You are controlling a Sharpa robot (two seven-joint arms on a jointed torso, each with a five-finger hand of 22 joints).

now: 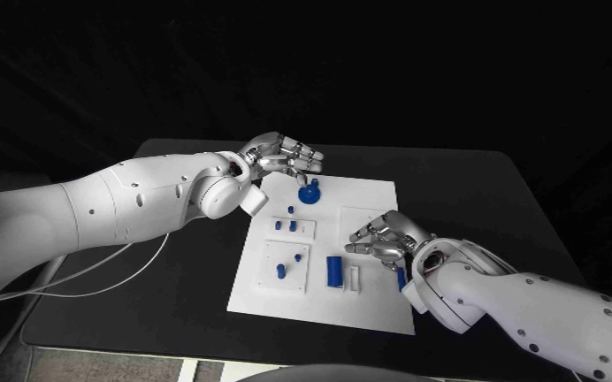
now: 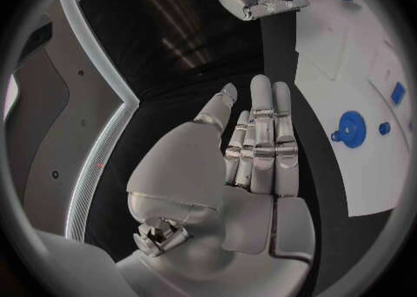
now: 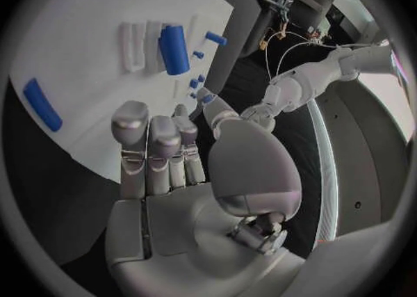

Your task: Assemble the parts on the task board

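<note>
**Both hands empty over the board, parts waiting**

Plainly, nothing is held yet. Nearest, the right hand (image 1: 380, 239) hovers over the near right part of the task board (image 1: 370, 196), its fingers (image 3: 149, 145) bent, side by side and bare. Just beyond its fingertips in the right wrist view lies a blue cylinder (image 3: 174, 49) beside a white slot block (image 3: 132, 45), with a few small blue pegs (image 3: 198, 83) next to them; a long blue bar (image 3: 42, 104) lies off to the side of the fingers, on the board's edge. In the head view the cylinder (image 1: 334, 271) sits just beside the hand, toward the board's near middle.

Farther off, the left hand (image 1: 283, 157) hangs over the board's far edge, its fingers (image 2: 263, 137) extended together and holding nothing. The round blue disc (image 1: 309, 194) lies off to the side of its fingers, a small blue peg (image 2: 384, 129) close by it.

I judge this the approach step, before any pick: several parts still lie loose. The next move calls for one hand to come down on a chosen piece, likely the cylinder for the right or the disc for the left, and to close thumb against finger squarely so that the small part does not skid on the smooth plate.
</note>
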